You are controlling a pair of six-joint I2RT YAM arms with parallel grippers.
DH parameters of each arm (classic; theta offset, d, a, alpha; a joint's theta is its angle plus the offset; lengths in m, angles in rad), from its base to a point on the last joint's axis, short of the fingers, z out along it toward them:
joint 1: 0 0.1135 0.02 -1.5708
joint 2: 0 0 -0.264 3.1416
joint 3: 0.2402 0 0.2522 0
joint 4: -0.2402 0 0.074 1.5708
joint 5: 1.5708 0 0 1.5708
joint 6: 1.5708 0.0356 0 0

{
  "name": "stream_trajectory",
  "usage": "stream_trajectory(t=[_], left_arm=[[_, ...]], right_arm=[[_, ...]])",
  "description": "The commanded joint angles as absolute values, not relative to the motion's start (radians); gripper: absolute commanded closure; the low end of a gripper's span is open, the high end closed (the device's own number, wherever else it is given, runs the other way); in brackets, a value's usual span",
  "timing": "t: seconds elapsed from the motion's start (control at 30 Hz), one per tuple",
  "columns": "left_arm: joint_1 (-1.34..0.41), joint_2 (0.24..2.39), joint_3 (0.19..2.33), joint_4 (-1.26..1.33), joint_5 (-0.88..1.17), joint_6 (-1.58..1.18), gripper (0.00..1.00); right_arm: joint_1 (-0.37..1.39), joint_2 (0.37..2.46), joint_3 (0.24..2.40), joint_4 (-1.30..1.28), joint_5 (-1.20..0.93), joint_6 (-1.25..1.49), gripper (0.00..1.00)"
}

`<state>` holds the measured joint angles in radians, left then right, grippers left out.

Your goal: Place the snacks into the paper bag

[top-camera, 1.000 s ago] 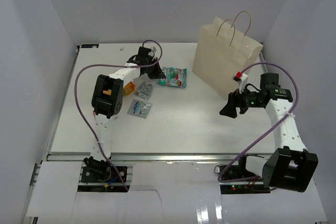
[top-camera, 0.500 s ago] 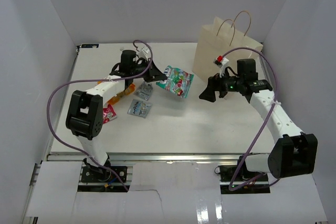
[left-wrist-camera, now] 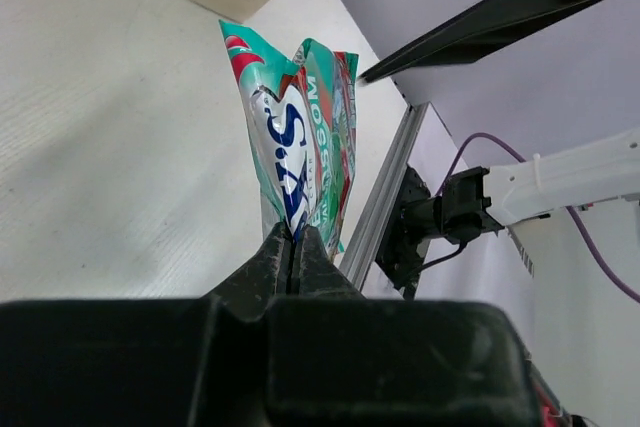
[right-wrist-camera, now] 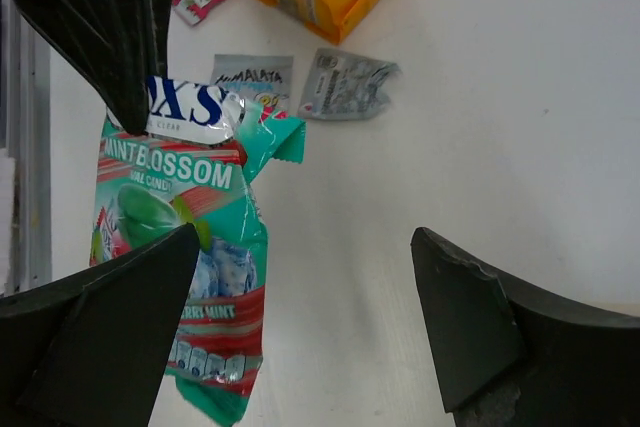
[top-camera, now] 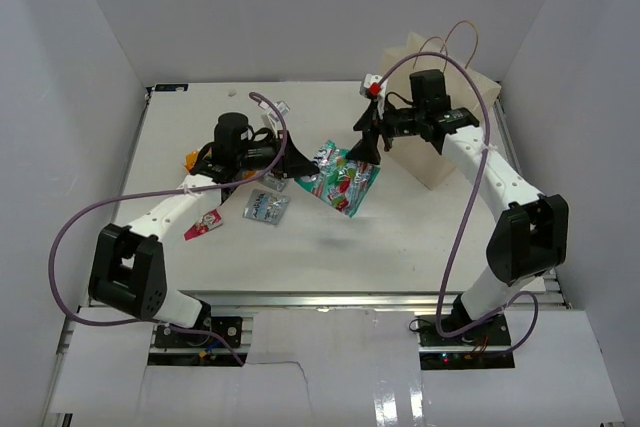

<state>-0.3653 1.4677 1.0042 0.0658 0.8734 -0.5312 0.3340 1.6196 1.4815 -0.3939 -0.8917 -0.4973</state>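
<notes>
Green-white snack packet (top-camera: pixel 340 179) hangs clear of the bench (top-camera: pixel 400 237), its top edge pinched between the pressed-together jaws of the left hand (top-camera: pixel 297 160). The right hand (top-camera: pixel 368 137) is spread wide just beside it, so this looks like a handover. Next, that hand must close on the packet and carry it to the paper bag (top-camera: pixel 432 169) behind. The foil is glossy and crinkled, lettered "Mint Blossom".

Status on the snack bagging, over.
Left gripper shut on green packet, off the table. Right gripper open, close over it. Bag back right, right arm across its front.
</notes>
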Motion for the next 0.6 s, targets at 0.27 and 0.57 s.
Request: stream_trajectory(t=[0.27, 0.57], left_arm=[[-0.396, 1.333, 0.968, 0.075, 0.87, -0.483, 1.0], [-0.397, 1.318, 0.962, 0.064, 0.853, -0.483, 1.0]], right_arm=[[0.497, 1.551, 1.345, -0.443, -0.908, -0.425, 0.03], [0.499, 1.514, 1.31, -0.451, -0.991, -0.429, 0.54]])
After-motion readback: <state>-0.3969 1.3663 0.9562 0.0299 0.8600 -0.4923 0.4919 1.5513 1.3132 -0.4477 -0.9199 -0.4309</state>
